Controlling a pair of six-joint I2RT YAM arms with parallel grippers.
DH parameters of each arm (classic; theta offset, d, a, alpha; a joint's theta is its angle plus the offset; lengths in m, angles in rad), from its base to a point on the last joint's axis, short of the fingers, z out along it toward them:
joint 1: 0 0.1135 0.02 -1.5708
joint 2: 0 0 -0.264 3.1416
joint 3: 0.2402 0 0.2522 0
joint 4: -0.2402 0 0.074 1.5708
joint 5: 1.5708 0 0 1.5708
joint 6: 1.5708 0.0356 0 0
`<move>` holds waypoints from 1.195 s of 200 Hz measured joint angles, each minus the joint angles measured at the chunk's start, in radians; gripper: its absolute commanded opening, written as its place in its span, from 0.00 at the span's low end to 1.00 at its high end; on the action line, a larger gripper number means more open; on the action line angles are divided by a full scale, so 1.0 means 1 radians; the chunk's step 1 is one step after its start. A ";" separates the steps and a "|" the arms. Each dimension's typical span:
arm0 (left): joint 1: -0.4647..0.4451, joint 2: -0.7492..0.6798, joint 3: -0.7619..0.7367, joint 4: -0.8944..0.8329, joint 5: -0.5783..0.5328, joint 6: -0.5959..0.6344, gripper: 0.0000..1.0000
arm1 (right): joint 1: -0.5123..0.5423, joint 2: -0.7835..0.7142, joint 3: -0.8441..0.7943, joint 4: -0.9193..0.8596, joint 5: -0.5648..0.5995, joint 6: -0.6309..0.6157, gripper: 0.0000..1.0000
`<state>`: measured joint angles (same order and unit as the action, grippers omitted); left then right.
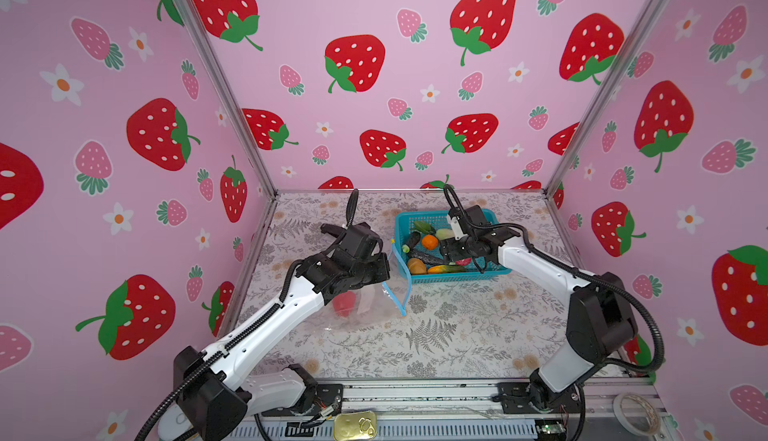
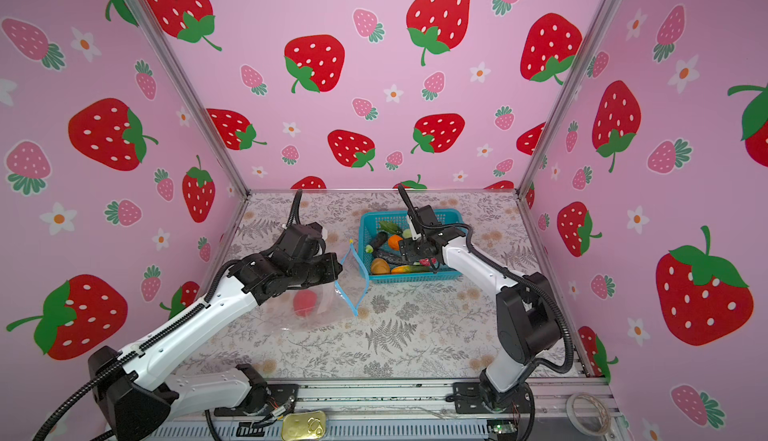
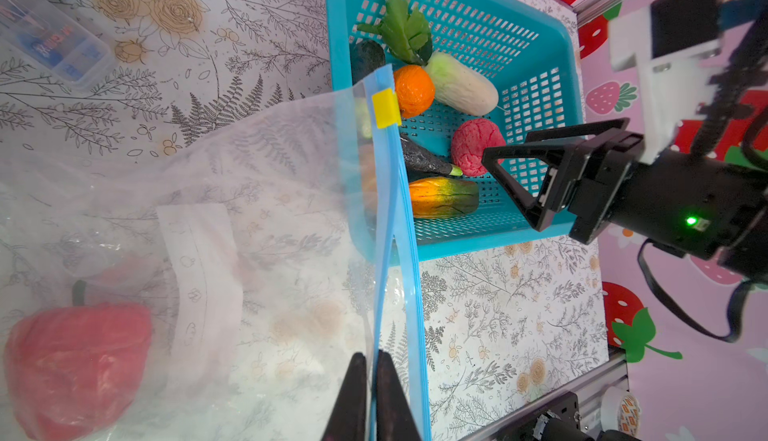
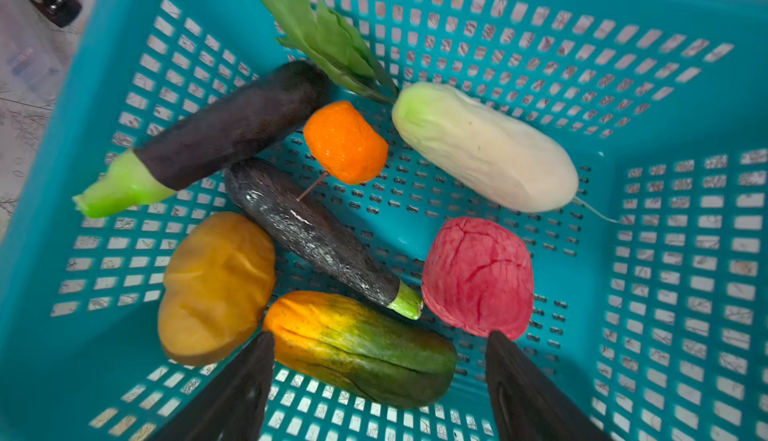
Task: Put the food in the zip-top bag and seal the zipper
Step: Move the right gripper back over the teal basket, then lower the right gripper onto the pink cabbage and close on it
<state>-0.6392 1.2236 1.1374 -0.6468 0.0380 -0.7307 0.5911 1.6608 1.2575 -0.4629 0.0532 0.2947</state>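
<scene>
1. While our left gripper pinches one lip of the thin light-blue zipper strip, the large crinkly transparent zip-top bag sags open just beside the teal perforated plastic basket, one red toy lump inside.
2. Our right gripper hangs spread and empty over the green-orange toy cucumber in the basket.
3. We judge it light, firm, slightly slick: grip across its short width, mid-length.

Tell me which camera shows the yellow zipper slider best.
The left wrist view: the yellow slider is large and sharp at the end of the zipper. In both top views it is only a tiny speck; the right wrist view does not show it.
</scene>
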 measured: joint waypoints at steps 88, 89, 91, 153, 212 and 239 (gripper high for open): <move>0.000 0.000 -0.006 0.014 0.001 0.000 0.11 | -0.078 0.105 0.000 -0.006 0.011 0.032 0.89; 0.000 0.000 -0.006 0.014 0.001 0.000 0.11 | -0.078 0.106 0.000 -0.006 0.011 0.032 0.89; 0.000 0.000 -0.006 0.014 0.001 0.000 0.11 | -0.079 0.109 0.000 -0.006 0.011 0.032 0.89; 0.000 0.002 -0.009 0.020 0.013 0.000 0.11 | -0.104 0.184 0.021 0.011 0.010 0.031 0.90; 0.000 0.011 -0.009 0.021 0.019 0.000 0.11 | -0.117 0.251 0.051 0.038 0.005 0.026 0.82; 0.001 0.014 -0.009 0.022 0.019 0.000 0.11 | -0.120 0.260 0.051 0.040 -0.003 0.026 0.78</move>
<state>-0.6384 1.2373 1.1282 -0.6250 0.0570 -0.7303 0.4713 1.9205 1.3087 -0.4232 0.0502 0.3206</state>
